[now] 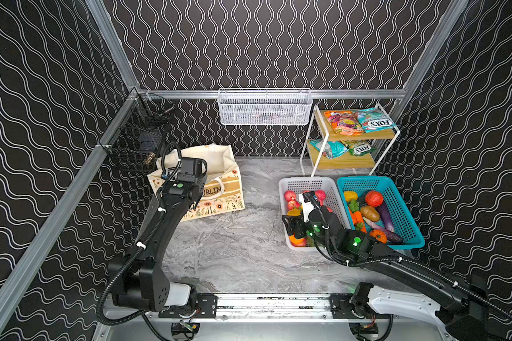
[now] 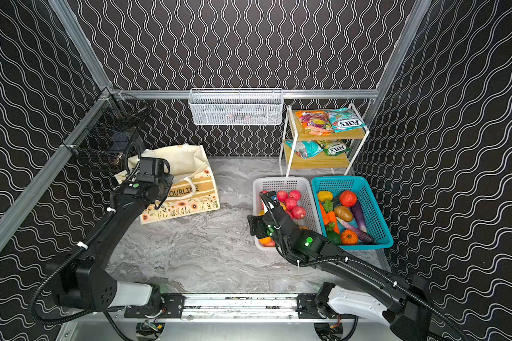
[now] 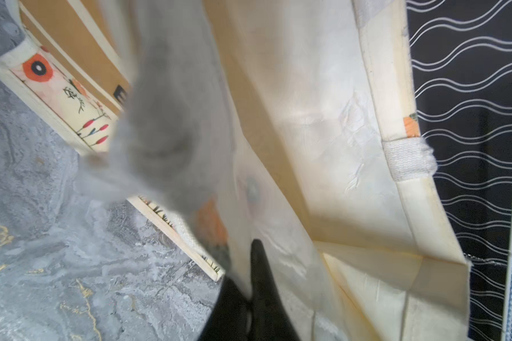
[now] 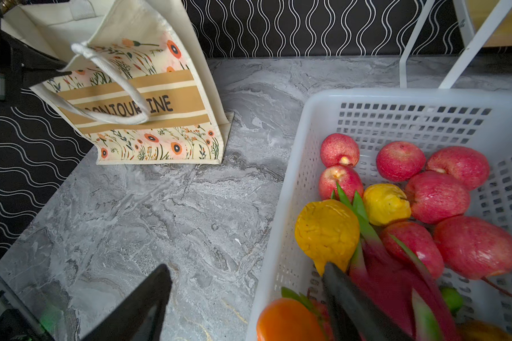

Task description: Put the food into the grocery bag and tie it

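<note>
The grocery bag (image 3: pixel 322 133) stands open on the marble table (image 4: pixel 160 221). Your left gripper (image 3: pixel 250 274) has its jaws pressed together, pinching the bag's cream front wall at the rim. Well apart from it, your right gripper (image 4: pixel 246 268) is spread wide across the white basket (image 4: pixel 293 165) wall. One finger is outside over the table, the other inside, just beside the yellow pear (image 4: pixel 325 230) and pink dragon fruit (image 4: pixel 390 283).

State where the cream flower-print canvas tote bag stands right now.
In both top views the cream flower-print canvas tote bag stands at the far left of the grey marble table, beside the black wire basket on the left wall.
</note>
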Available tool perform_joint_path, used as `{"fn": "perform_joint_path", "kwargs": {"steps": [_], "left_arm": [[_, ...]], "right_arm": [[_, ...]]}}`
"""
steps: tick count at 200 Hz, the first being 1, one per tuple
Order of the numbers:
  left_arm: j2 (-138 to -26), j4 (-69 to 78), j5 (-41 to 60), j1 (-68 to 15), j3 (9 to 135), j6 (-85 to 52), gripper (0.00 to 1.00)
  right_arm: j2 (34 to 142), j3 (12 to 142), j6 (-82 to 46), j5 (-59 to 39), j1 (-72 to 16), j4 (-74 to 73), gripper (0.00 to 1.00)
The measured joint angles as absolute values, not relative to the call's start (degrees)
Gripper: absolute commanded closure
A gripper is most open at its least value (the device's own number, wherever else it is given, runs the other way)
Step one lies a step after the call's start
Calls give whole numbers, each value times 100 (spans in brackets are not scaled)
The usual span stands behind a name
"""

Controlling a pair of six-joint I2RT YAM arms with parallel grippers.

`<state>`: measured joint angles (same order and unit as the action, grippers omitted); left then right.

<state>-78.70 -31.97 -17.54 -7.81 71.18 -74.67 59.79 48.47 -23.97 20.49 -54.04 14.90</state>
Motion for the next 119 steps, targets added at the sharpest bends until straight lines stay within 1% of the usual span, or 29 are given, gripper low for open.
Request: {"fn": "perform_joint_path", "kwargs": {"steps": [42,119], "left_arm": [[-7400,-3063,-1402,-749,6737,-7432,100],[-6121,-3509,-51,-746,6134,-7148,100]], "right_arm": [[5749,4934,-2399,2139,-5404,1555,18],[5260,5277,-2429,2322,-5406,1844,20]]}}
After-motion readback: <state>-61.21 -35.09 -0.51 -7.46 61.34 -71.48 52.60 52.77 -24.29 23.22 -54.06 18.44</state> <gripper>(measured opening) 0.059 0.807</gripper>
